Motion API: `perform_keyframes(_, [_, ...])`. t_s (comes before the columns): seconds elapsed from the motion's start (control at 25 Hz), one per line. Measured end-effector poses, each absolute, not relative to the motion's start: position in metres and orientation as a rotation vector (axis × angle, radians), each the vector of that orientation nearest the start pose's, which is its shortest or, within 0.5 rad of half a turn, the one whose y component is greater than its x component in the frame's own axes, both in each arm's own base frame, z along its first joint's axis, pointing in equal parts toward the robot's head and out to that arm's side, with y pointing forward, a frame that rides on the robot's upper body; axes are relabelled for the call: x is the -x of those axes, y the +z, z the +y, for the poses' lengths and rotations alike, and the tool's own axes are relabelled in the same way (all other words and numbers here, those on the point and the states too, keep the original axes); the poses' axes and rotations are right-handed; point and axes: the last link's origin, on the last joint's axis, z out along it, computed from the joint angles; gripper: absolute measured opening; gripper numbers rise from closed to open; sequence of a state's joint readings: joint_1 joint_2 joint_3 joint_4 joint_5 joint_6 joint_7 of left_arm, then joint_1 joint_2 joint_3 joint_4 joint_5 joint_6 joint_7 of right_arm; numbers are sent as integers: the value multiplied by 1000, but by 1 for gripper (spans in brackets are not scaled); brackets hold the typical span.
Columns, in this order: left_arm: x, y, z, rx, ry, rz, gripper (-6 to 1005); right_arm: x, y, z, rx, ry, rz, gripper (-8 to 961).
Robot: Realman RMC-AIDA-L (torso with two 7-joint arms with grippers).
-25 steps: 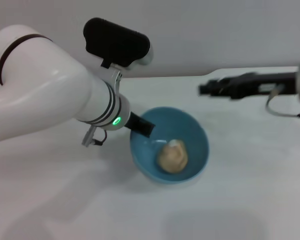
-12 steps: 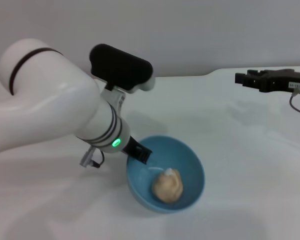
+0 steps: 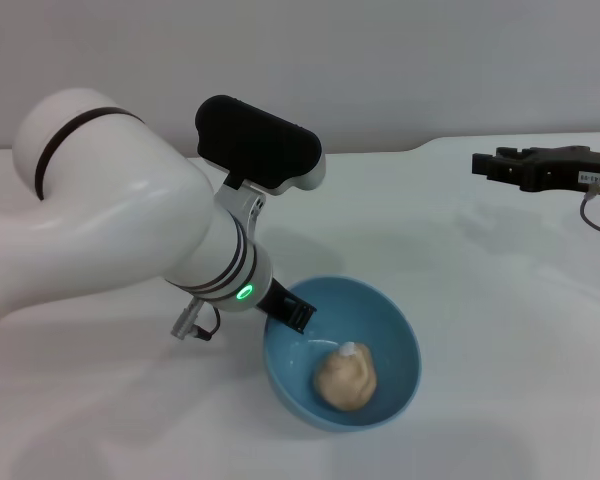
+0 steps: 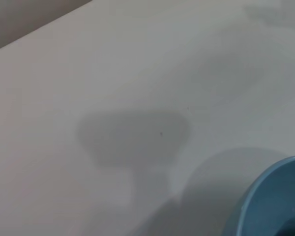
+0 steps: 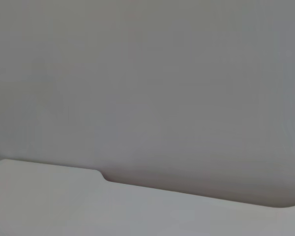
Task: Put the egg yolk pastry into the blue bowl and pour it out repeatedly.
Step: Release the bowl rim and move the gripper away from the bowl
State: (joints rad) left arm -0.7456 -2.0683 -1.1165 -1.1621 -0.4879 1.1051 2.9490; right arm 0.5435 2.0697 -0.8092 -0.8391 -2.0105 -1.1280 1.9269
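Clearly, the left claw (image 3: 292,313) is clamped on the far-left rim of the blue bowl (image 3: 390,345), one dark finger reaching inside it. The egg yolk pastry (image 3: 345,377) is seen lying in the bowl's bottom, white spot upward. The bowl is carried by the white table (image 3: 500,330). The right claw (image 3: 480,164) is held far off above the table's right side; its grip cannot be told.
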Motion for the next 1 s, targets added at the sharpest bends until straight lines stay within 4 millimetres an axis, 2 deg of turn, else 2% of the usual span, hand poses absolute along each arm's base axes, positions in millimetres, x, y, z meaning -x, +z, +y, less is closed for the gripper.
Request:
perform_keyframes(0.48, [159, -116, 352, 2321, 484, -1101, 17, -270, 37, 397, 2253, 528, 1074, 389])
perform_keyframes(0.84, [161, -114, 354, 2313, 496, -1101, 26, -271, 37, 397, 2246, 527, 1077, 389])
perform_keyframes(0.96, [160, -114, 354, 2316, 508, -1093, 41, -272, 37, 397, 2244, 527, 1078, 389])
perform_keyframes(1.0, [160, -114, 354, 2316, 509, -1092, 73, -272, 37, 397, 2244, 527, 1079, 389])
